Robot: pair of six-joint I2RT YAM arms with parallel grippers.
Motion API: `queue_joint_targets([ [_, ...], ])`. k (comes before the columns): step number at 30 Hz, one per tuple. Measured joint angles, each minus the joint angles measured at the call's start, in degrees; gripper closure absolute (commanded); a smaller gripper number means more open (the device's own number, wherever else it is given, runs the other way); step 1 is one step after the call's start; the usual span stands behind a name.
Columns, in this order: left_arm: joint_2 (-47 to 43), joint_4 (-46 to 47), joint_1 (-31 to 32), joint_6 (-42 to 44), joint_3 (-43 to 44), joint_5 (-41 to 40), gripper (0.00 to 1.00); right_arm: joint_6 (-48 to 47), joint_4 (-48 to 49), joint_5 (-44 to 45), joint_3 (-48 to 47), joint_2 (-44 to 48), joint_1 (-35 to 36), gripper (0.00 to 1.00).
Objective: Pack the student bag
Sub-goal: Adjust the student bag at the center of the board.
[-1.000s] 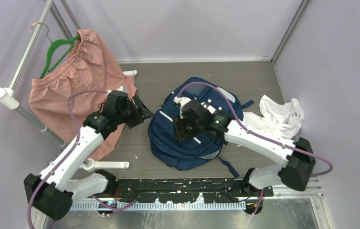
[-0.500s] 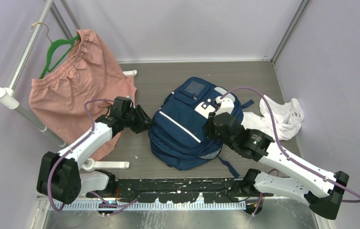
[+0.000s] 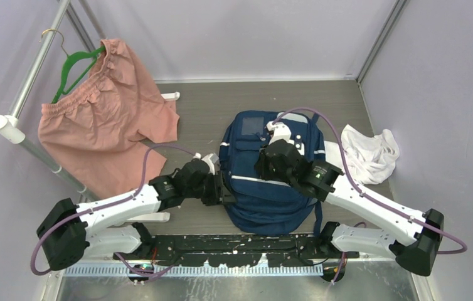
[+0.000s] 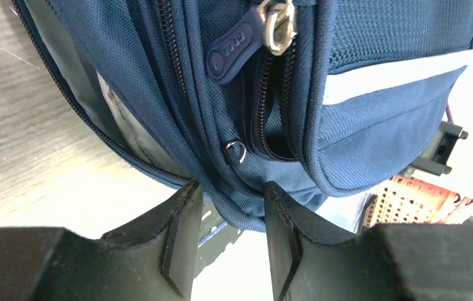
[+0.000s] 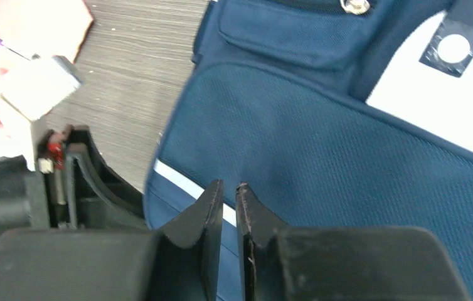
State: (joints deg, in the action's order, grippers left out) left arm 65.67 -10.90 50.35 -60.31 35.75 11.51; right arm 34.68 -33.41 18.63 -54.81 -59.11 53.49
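The navy student bag (image 3: 271, 197) lies flat in the middle of the table with its front pocket and white patch facing up. My left gripper (image 3: 226, 188) is at the bag's left edge. In the left wrist view (image 4: 230, 186) its jaws are part open around a thick fold of the bag's seam, below the zip pulls (image 4: 276, 25). My right gripper (image 3: 263, 168) hovers over the bag's front panel. In the right wrist view (image 5: 229, 185) its jaws are nearly together with nothing between them, above the blue fabric (image 5: 347, 144) and a white stripe.
Pink shorts (image 3: 102, 119) hang on a green hanger (image 3: 74, 69) from a silver rail (image 3: 33, 69) at the left. A white cloth (image 3: 369, 153) lies just right of the bag. A white rack foot (image 3: 143, 216) lies by the left arm. Walls enclose the back and sides.
The bag has turned and slid right, now lying straight. My left gripper came nearer and rightwards, part open around its edge. My right gripper moved back over the bag's front.
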Motion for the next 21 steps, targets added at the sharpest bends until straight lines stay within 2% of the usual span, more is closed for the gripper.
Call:
queue_joint_targets([
  [3,-1.60,-2.64,2.43,0.35,0.44,-1.03,0.57,-0.07,0.22,-2.86,-2.49,-2.38,0.00,0.81],
  [5,-4.48,-6.78,2.43,2.19,1.33,-3.63,0.52,-0.17,0.44,-5.05,-4.26,-4.31,0.02,0.81],
  [9,-14.43,-12.20,2.43,11.06,3.02,-12.61,0.42,-0.31,1.20,-8.66,-6.49,-7.58,0.09,0.82],
  [10,-16.83,-12.09,2.43,14.10,2.99,-14.38,0.42,-0.26,1.55,-9.18,-6.51,-9.29,0.13,0.86],
  [12,-21.14,-10.29,2.40,20.87,2.23,-17.18,0.42,-0.15,1.70,-9.49,-6.08,-10.99,0.20,0.94],
  [16,-24.70,-3.26,2.40,33.62,-2.14,-18.45,0.42,-0.04,1.11,-8.61,-2.99,-11.82,0.09,0.95],
  [21,-16.87,4.79,2.40,49.27,-5.11,-17.27,0.42,-0.09,1.09,-7.82,-1.88,-11.63,-0.66,0.94],
])
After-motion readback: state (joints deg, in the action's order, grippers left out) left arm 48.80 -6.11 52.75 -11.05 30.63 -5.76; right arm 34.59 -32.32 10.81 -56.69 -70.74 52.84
